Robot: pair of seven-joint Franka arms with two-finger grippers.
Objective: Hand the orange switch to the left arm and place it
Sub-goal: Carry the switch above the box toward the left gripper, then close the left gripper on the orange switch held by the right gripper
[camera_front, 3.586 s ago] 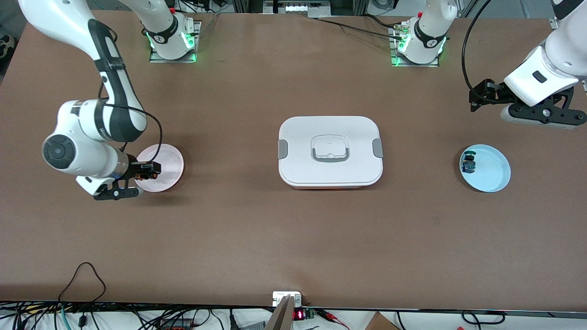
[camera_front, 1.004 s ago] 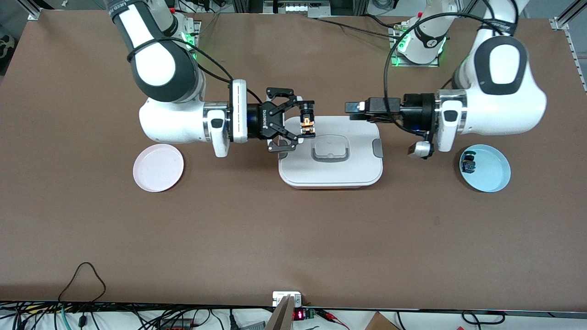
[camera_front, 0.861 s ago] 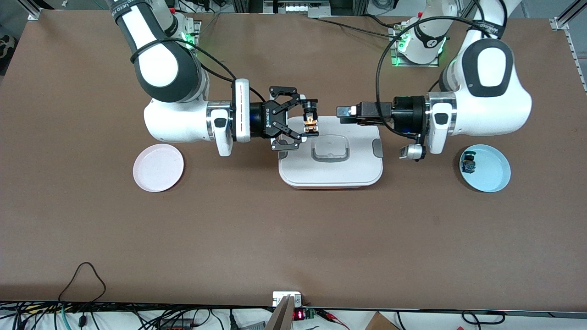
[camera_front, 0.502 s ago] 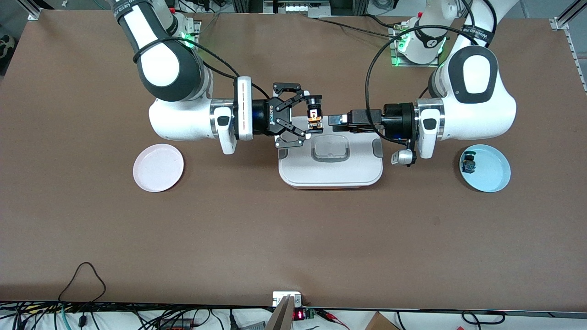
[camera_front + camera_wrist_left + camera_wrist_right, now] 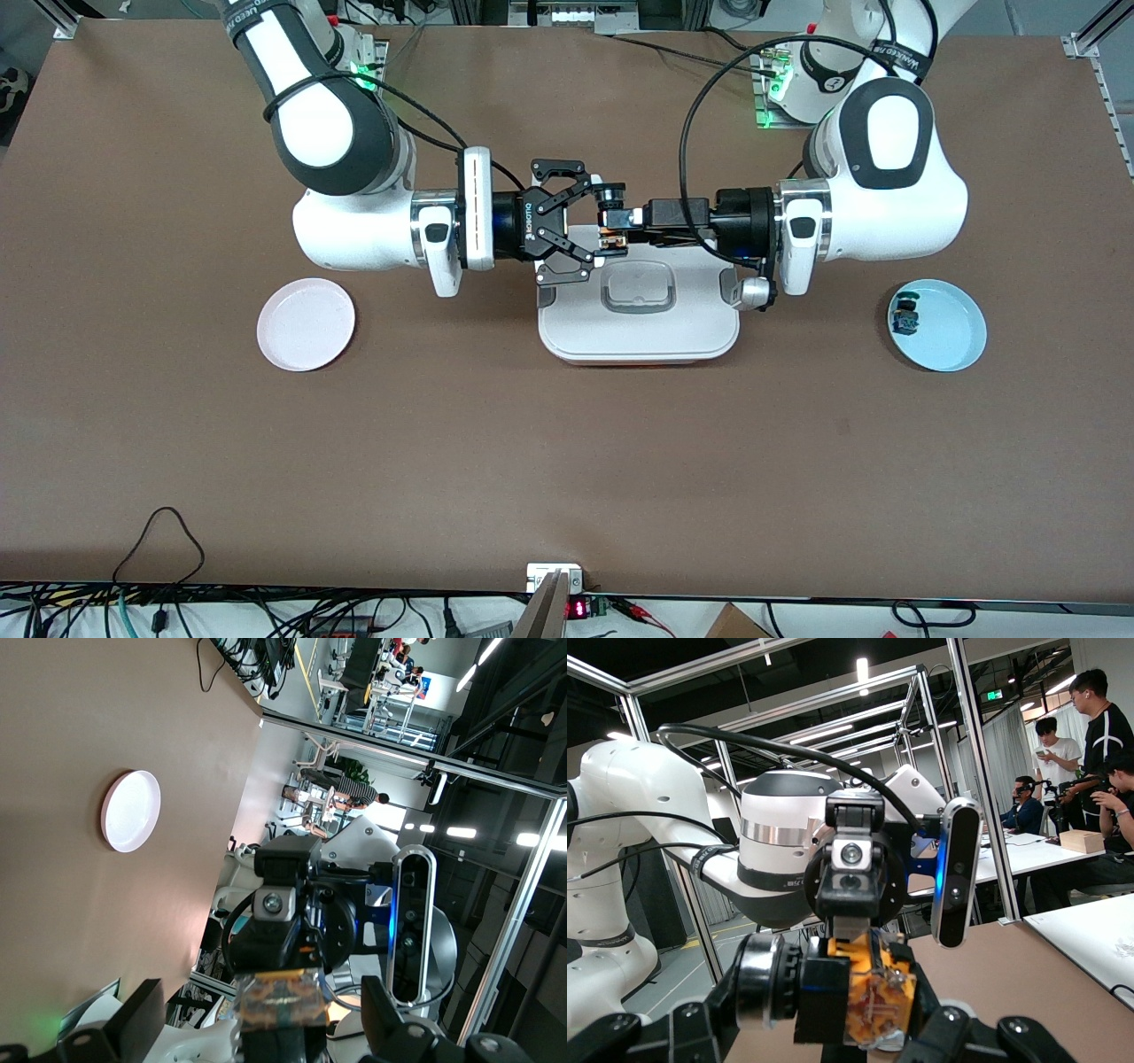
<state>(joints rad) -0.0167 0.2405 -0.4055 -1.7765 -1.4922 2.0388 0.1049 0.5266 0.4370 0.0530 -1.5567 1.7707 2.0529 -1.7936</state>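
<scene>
Handover above the box (image 5: 638,323): my right end effector (image 5: 609,217) grips the switch (image 5: 609,237); my left end effector (image 5: 631,227) brackets it, fingers spread. Next I'd close left, then release right, staying clear of the lid.

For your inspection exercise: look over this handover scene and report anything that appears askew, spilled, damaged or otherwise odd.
Nothing stands out. The right gripper holds the orange switch over the box, the open left gripper around it. The box lid sits square, and both plates lie flat.
</scene>
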